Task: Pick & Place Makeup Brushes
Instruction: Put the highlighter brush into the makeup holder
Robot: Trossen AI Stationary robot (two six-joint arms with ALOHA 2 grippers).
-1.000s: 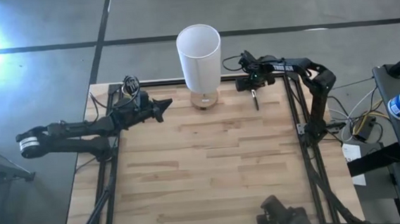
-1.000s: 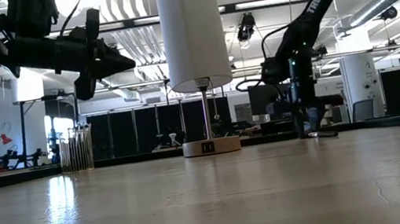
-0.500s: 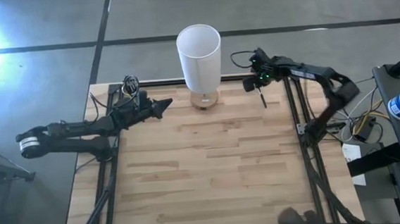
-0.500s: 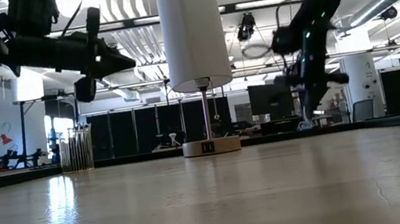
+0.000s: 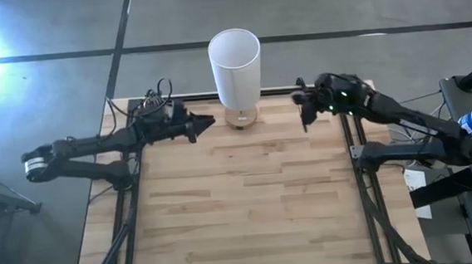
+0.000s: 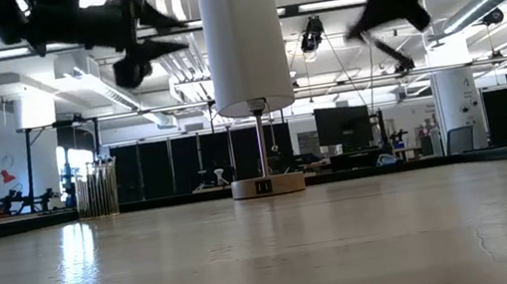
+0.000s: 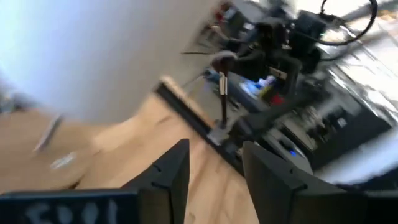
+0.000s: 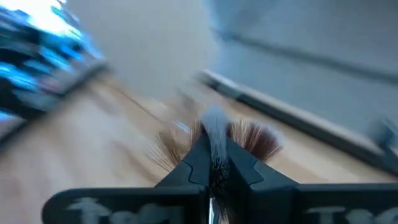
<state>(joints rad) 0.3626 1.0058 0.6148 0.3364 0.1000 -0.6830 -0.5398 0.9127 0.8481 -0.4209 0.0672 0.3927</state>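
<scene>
Makeup brush [image 5: 304, 119] hangs pinched in the closed right gripper [image 5: 304, 104], upper right of the high view; left gripper [image 5: 209, 122] gapes empty, upper left.

The high view looks straight down on the whole tabletop [image 5: 240, 190]. The low view sits at its surface, facing level toward the room behind; both share the tall white cylinder [image 5: 235, 65]. Each wrist view looks forward past its own pincer, close up: the left pincer [image 7: 211, 171] faces the right arm, the right pincer [image 8: 214, 165] faces the tabletop's edge.
</scene>
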